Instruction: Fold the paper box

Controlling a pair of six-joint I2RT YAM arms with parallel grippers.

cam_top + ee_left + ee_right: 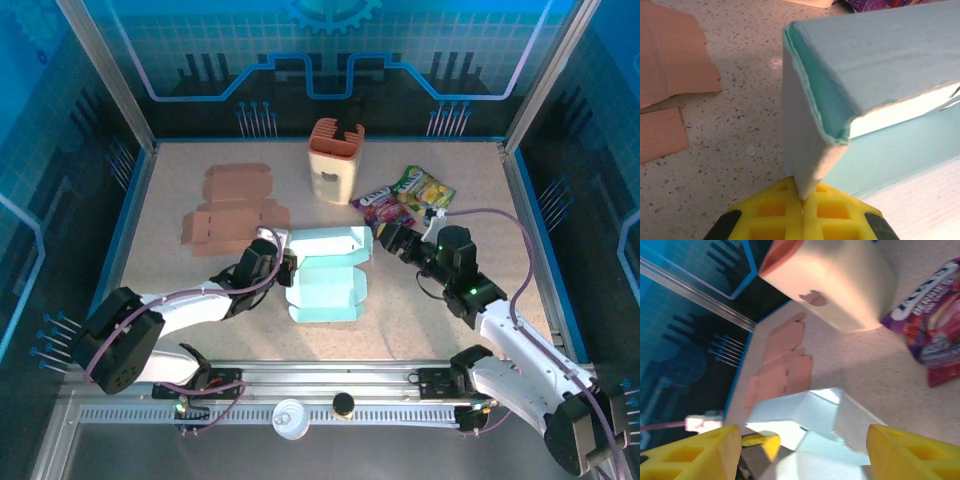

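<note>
Left tool [802,202] pinches thin pale-blue paper box [880,60] flap.

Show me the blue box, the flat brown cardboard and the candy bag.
blue box [328,292]: top view, on its open inner floor.
brown cardboard [235,213]: top view, on its middle panel.
candy bag [415,190]: top view, on its printed front.
</note>
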